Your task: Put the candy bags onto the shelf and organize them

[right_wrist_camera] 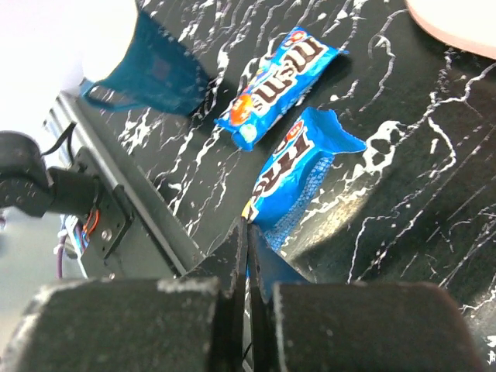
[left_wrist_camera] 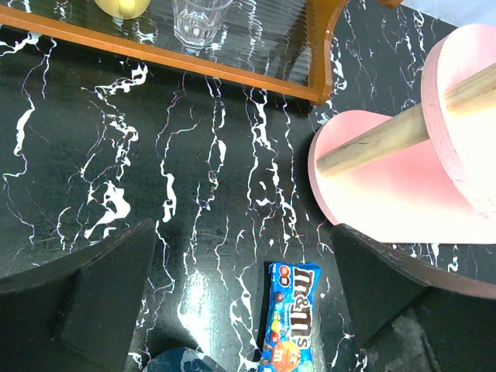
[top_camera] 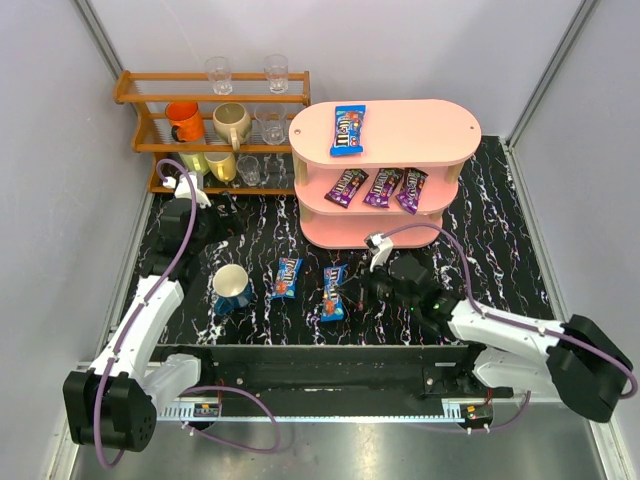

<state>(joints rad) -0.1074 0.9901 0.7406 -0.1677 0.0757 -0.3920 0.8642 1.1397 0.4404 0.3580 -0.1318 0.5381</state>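
The pink shelf stands at the back right. One blue candy bag lies on its top tier, and three purple-brown bags lie in a row on the middle tier. One blue bag lies flat on the black marbled table in front; another is held up above it, pinched at its side. My right gripper is shut on that bag's right side. My left gripper is open and empty, above the table left of the shelf.
A wooden slatted rack with mugs and glasses stands at the back left. A blue mug stands on the table just left of the loose bag. The table's front edge is close behind my right gripper.
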